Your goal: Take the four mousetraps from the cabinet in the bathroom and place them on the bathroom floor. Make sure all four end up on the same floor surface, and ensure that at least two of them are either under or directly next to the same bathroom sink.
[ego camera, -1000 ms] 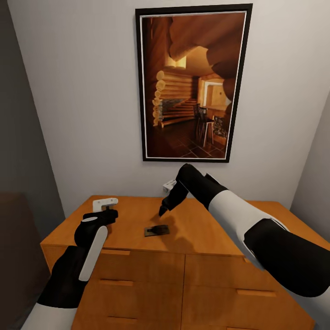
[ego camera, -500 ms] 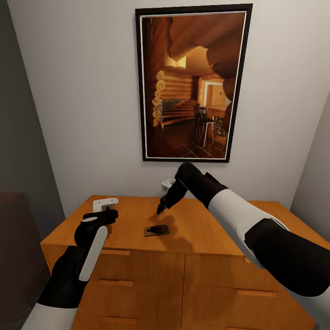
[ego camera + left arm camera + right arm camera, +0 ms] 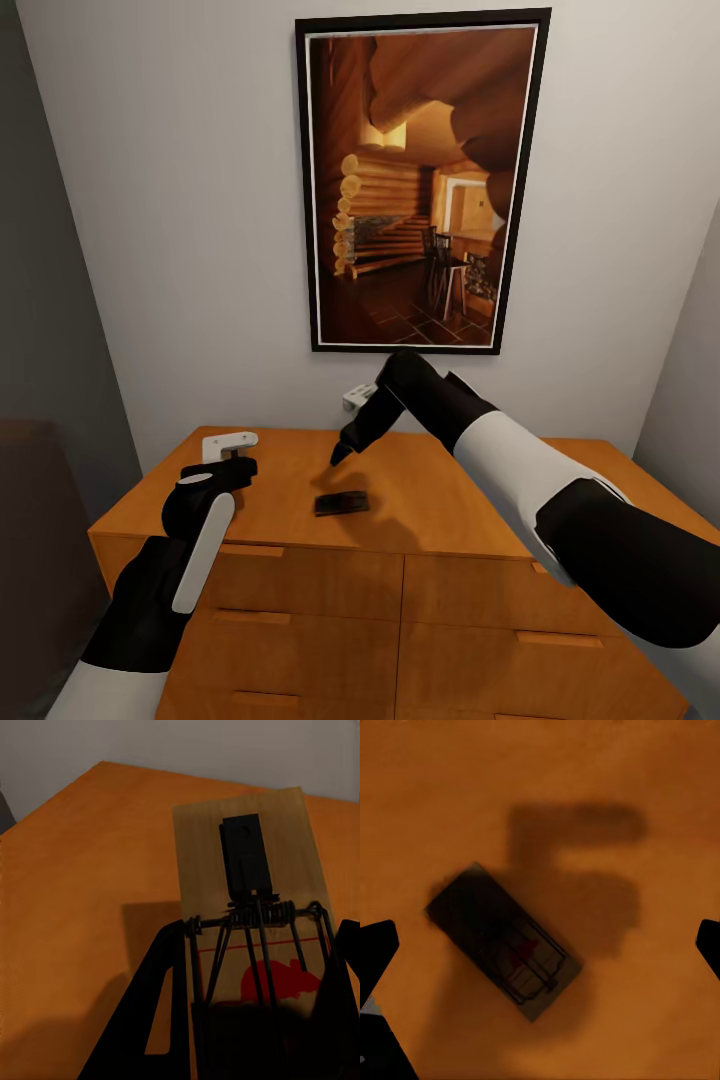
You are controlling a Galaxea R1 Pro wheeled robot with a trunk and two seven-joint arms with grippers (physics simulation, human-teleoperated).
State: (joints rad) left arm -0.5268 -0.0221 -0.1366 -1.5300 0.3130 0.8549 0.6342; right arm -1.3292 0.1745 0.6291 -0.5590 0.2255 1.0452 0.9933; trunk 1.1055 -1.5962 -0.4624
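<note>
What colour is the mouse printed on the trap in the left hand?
Red, on the mousetrap; clearest in the left wrist view.

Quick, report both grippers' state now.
Left gripper: shut on a mousetrap.
Right gripper: open, empty, above the mousetrap on the cabinet top.

Illumination is even and moderate, with no glare. The pale grey back wall (image 3: pixel 180 200) is brightest; the side walls fall into darker grey. On the orange wooden cabinet top (image 3: pixel 450 500), soft-edged shadows lie beneath the right arm. In the right wrist view, the flat dark-brown mousetrap (image 3: pixel 504 940) sits in dim, blurred shadow. The left wrist view is sharper, though slightly soft throughout.
</note>
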